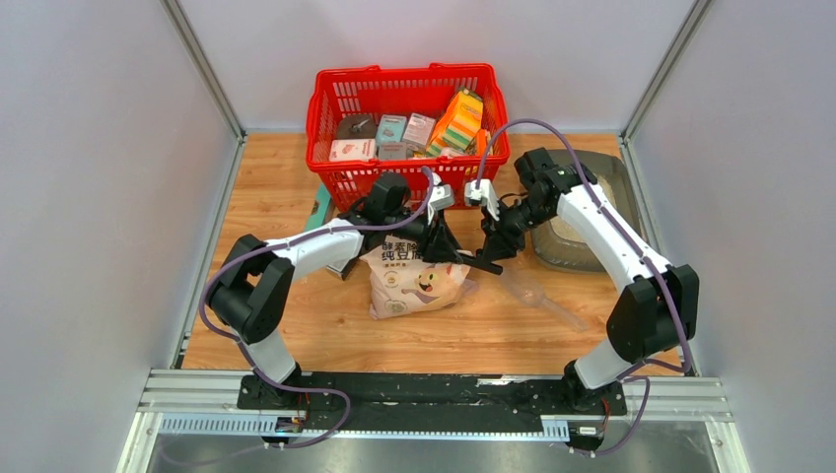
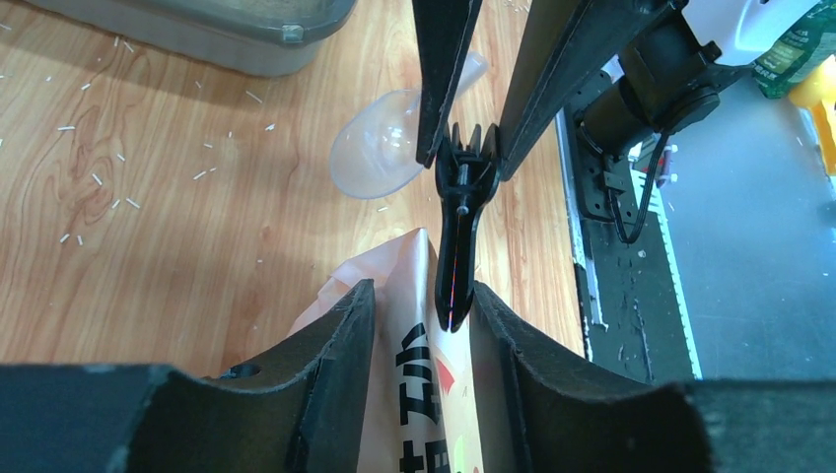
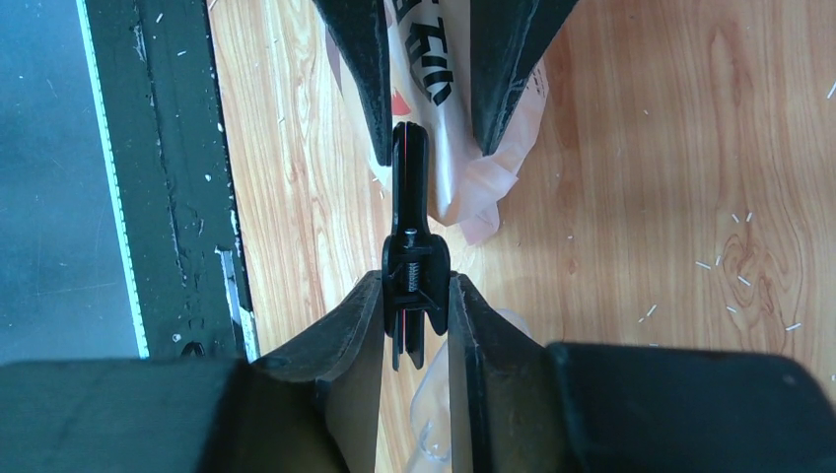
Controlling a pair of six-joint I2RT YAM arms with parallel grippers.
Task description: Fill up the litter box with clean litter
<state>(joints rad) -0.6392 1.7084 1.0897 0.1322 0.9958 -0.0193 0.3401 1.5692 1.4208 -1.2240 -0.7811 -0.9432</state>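
The right hand point(image 3: 414, 283) is closed on a black clip point(image 3: 409, 197) above the bag point(image 1: 414, 281).
The left hand point(image 2: 424, 289) is partly open, its fingers set apart round the clip's tip. The litter box point(image 1: 577, 259), with pale litter point(image 1: 564, 235) in it, is set at the right edge of the worktop point(image 1: 296, 325), away from both hands. The far edge is taken up by the red basket point(image 1: 325, 108); bare wood is seen at the near left.

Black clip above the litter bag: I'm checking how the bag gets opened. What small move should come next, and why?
Probably the left gripper should close on the black clip's tip, to take it from the right gripper. The right gripper pinches the clip's handle end, the clip's tip lies in the air between the fingers of the open left gripper, and the clip is clear of the bag.
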